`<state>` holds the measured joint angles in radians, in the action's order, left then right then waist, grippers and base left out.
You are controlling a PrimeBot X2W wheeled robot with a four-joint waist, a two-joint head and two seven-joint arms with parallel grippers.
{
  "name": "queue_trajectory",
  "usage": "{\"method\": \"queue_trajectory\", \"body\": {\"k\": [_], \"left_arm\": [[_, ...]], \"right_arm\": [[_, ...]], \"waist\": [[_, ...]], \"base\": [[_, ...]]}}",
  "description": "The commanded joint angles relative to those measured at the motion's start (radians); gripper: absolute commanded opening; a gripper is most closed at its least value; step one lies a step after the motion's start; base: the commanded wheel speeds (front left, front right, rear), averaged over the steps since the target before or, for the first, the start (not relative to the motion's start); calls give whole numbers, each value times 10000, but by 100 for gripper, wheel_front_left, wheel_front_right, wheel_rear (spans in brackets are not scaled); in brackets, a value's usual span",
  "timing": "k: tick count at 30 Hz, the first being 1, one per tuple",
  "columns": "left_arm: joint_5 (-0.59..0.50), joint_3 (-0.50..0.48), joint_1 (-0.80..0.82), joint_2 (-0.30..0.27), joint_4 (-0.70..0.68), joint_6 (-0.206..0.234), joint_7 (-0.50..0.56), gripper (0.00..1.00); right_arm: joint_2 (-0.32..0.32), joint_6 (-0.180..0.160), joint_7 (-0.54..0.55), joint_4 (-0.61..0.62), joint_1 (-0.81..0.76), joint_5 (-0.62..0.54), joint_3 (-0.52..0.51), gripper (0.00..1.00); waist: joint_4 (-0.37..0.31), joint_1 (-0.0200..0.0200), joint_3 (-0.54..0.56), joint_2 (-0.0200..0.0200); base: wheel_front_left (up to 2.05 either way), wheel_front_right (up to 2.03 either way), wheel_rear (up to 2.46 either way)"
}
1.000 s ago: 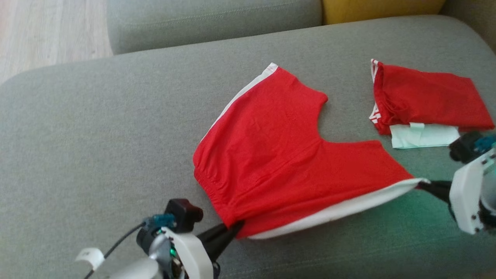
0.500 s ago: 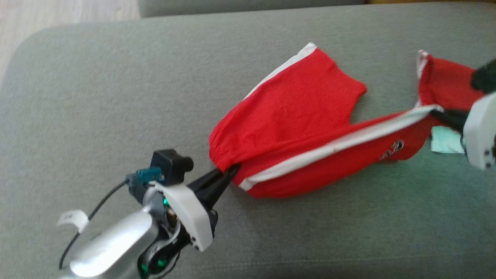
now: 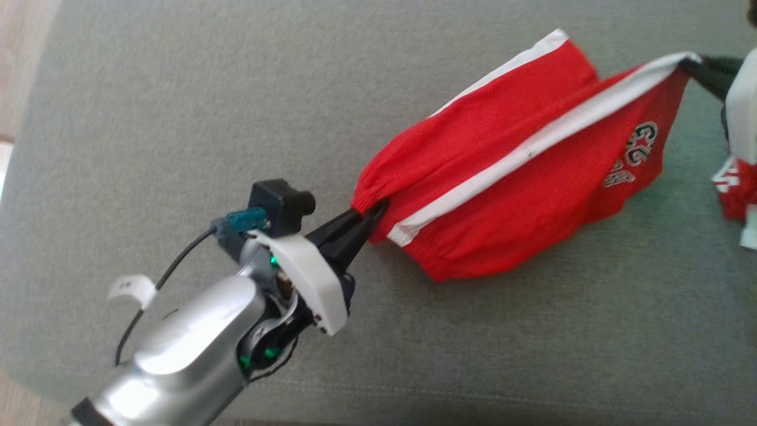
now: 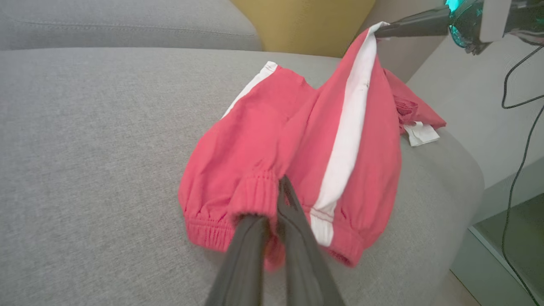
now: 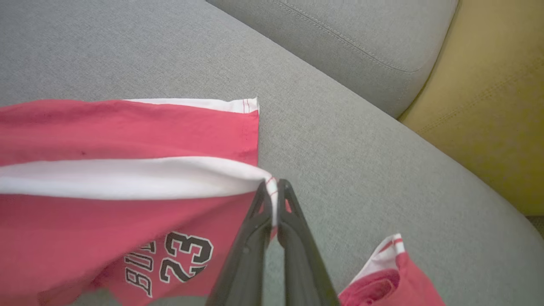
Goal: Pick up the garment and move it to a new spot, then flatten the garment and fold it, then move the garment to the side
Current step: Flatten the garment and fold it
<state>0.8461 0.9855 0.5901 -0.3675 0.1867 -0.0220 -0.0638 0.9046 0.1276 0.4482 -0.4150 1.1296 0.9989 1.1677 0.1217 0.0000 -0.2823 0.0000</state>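
Observation:
The garment is a pair of red shorts with a white side stripe and a number print, lying half folded over on the grey sofa seat. My left gripper is shut on the elastic waistband, seen close up in the left wrist view. My right gripper is shut on the white-striped leg hem and holds it raised above the seat; its fingers pinch the hem corner. The lifted layer drapes over the far leg, printed side up. The left wrist view also shows the right gripper at the stripe's top.
A second folded red garment lies at the seat's right end, with a white paper piece beside it. A yellow cushion and the grey backrest stand behind. The seat drops off on the right, where a black cable hangs.
The head camera has swung left and down. The right gripper has carried the near edge of the shorts over the far half, turning the printed side up.

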Motion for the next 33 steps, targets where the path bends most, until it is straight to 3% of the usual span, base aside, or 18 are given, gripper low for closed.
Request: {"method": "queue_trajectory", "body": {"k": [1, 12, 21, 22, 23, 24, 25, 33], "left_arm": [[-15, -469, 537, -117, -137, -64, -118, 0], [25, -535, 1327, 836, 1233, -468, -701, 0], [-37, -515, 1845, 1273, 2093, -662, -1070, 0], [-72, -517, 1902, 1295, 2200, -651, -1105, 0], [-141, -510, 1963, 1306, 2308, -623, -1153, 44], [-224, -498, 2021, 1316, 2417, -592, -1212, 88], [-274, -509, 2058, 1326, 2526, -562, -1275, 100], [-302, -906, 2045, 1249, 3125, -302, -1683, 100]], "right_arm": [[117, 31, -104, 13, 158, -104, -55, 0], [-541, 31, -651, -1129, 1345, -573, 700, 0], [-934, 31, -1101, -2072, 1715, -1084, 1023, 0], [-969, 31, -1176, -2199, 1739, -1223, 1041, 58], [-1015, 31, -1256, -2311, 1730, -1303, 1054, 100], [-1073, 31, -1404, -2404, 1726, -1366, 1063, 100], [-1145, 31, -1613, -2532, 1731, -1376, 1066, 100], [-1710, 31, -2935, -3467, 1461, -1129, 1056, 100]], "waist": [[238, 0, -266, 0], [883, 0, -1094, 0], [1131, 0, -1649, 0], [1129, 0, -1692, 0], [1120, 0, -1723, 0], [1104, 0, -1747, 0], [1067, 0, -1762, 0], [609, 0, -1421, 0]], "base": [[0, 0, 0], [0, 0, 0], [0, 0, 0], [0, 0, 0], [0, 0, 0], [0, 0, 0], [0, 0, 0], [0, 0, 0]]}}
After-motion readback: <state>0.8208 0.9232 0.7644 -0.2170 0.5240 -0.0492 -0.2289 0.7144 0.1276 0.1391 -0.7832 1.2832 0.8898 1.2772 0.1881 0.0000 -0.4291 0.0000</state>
